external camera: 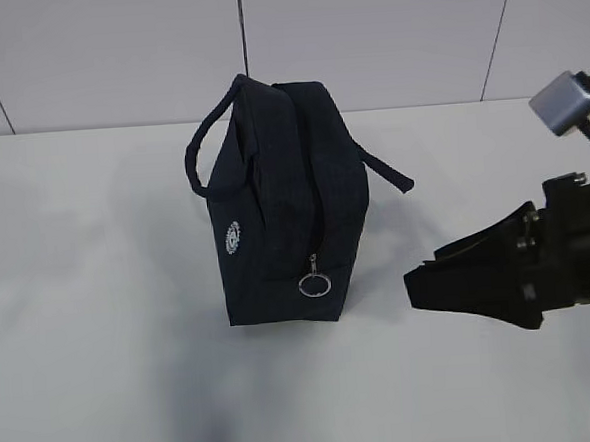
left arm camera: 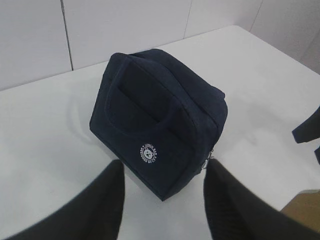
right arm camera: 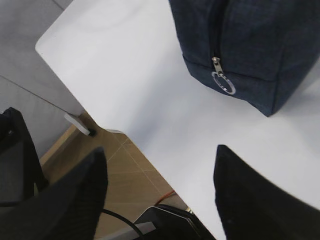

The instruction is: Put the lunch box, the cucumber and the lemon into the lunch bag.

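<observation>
Navy lunch bag [external camera: 284, 207] stands mid-table [external camera: 99, 293] — right gripper [external camera: 429, 283] beside it.

The bag [left arm camera: 159, 132] is seen standing on the white table [left arm camera: 45, 135], closed, one handle [left arm camera: 131, 95] lying flat against its side above a round white logo [left arm camera: 150, 153]. The left gripper [left arm camera: 162, 202] is held spread just before the bag, touching nothing. A dark gripper part [left arm camera: 309, 130] is seen at the right edge.

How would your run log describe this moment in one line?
lunch bag: upright, zipped | ring pull: hanging low | left claw: open | right claw: open, empty | food: unseen
</observation>
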